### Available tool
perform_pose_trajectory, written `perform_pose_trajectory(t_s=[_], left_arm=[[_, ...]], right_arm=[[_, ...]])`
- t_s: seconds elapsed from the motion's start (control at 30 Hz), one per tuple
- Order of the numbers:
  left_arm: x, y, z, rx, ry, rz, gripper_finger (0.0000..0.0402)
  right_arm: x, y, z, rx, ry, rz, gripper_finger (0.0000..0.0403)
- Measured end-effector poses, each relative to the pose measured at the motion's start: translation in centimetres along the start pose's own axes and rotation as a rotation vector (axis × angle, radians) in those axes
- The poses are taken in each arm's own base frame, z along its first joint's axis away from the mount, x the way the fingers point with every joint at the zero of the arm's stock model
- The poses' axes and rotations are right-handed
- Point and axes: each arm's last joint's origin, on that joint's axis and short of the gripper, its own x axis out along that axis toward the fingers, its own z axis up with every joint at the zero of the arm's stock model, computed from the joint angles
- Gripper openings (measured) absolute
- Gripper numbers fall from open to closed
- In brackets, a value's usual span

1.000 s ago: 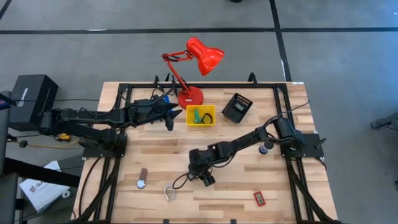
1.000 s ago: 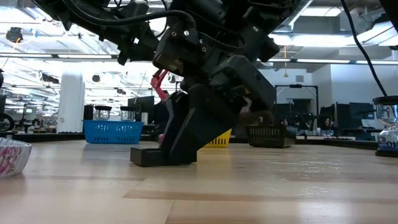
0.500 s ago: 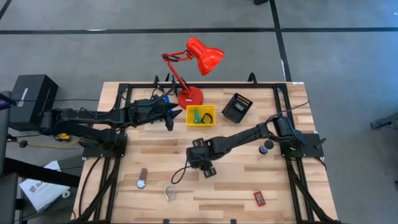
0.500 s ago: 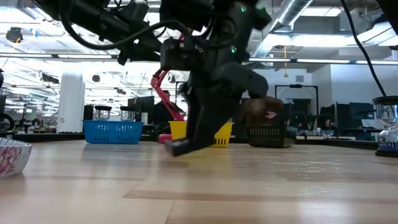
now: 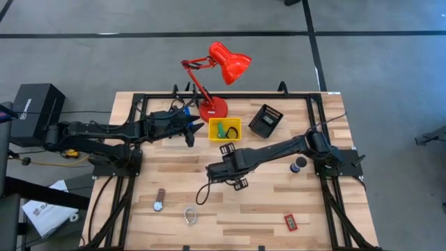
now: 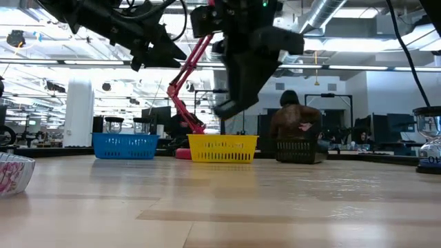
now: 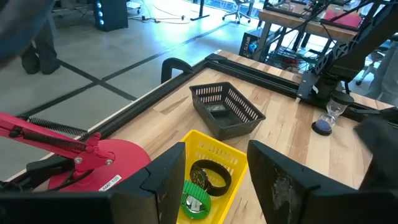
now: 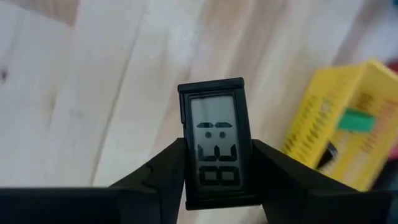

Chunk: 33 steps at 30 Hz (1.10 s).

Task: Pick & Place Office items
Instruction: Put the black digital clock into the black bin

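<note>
Black and flat, a small rectangular gadget (image 8: 217, 142) with a grey digit display sits clamped between the two fingers of the right tool (image 5: 228, 149). That tool hangs above the middle of the wooden counter (image 5: 174, 174), just near of the yellow tray (image 5: 224, 130); in the low view the gadget (image 6: 229, 107) is lifted clear of the wood. The yellow tray holds a green stubby piece (image 7: 196, 204) and a black ring-shaped item (image 7: 210, 177). The left tool (image 5: 188, 130) hovers just left of the yellow tray, its fingers (image 7: 166, 180) apart with nothing between them. A black tray (image 5: 265, 120) stands to the right of the yellow one, and a red desk lamp (image 5: 221, 70) rises at the far edge. Along the near side of the counter lie a wristwatch (image 5: 159, 201), a clear ring (image 5: 190, 215) and a small red rectangle (image 5: 290, 222), well apart from each other. A dark cylinder (image 5: 298, 164) stands near the right arm's base.
</note>
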Motion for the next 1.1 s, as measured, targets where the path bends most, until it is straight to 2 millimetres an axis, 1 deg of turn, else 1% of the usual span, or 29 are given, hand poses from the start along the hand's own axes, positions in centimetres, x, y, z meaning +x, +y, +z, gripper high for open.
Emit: perform_pose_trajectory(t_s=[0.13, 0.27, 0.37, 0.5, 0.57, 0.8, 0.9, 1.0, 1.1], left_arm=[[0.0, 0.0, 0.0, 0.0, 0.0, 0.0, 0.0167], [0.0, 0.0, 0.0, 0.0, 0.0, 0.0, 0.0167], [0.0, 0.0, 0.0, 0.0, 0.001, 0.0, 0.0167], [0.0, 0.0, 0.0, 0.001, 0.001, -0.001, 0.0167], [0.0, -0.1, -0.1, 0.002, 0.004, -0.002, 0.0167], [-0.1, -0.5, -0.2, 0.007, 0.008, -0.021, 0.0167], [-0.2, -0.7, -0.2, 0.011, 0.012, -0.029, 0.0167], [-0.3, -0.9, -0.4, 0.017, 0.022, -0.039, 0.0167], [-0.4, -1.1, -0.6, 0.025, 0.038, -0.046, 0.0167]], right_arm=[[-1.0, -0.3, -0.7, -0.002, 0.081, -0.036, 0.0154], [-1.2, -1.1, -2.1, 0.022, 0.217, -0.079, 0.014], [-1.2, -1.9, -3.2, 0.057, 0.312, -0.096, 0.0147], [-1.0, -3.4, -3.7, 0.095, 0.326, -0.167, 0.0164], [-1.1, -4.5, -4.2, 0.128, 0.325, -0.179, 0.0164], [-1.4, -9.0, -6.4, 0.331, 0.329, -0.193, 0.0139], [-1.8, -11.0, -7.8, 0.426, 0.326, -0.201, 0.0148], [-1.8, -13.2, -9.3, 0.573, 0.328, -0.207, 0.0163], [-1.9, -15.1, -10.8, 0.673, 0.336, -0.218, 0.0162]])
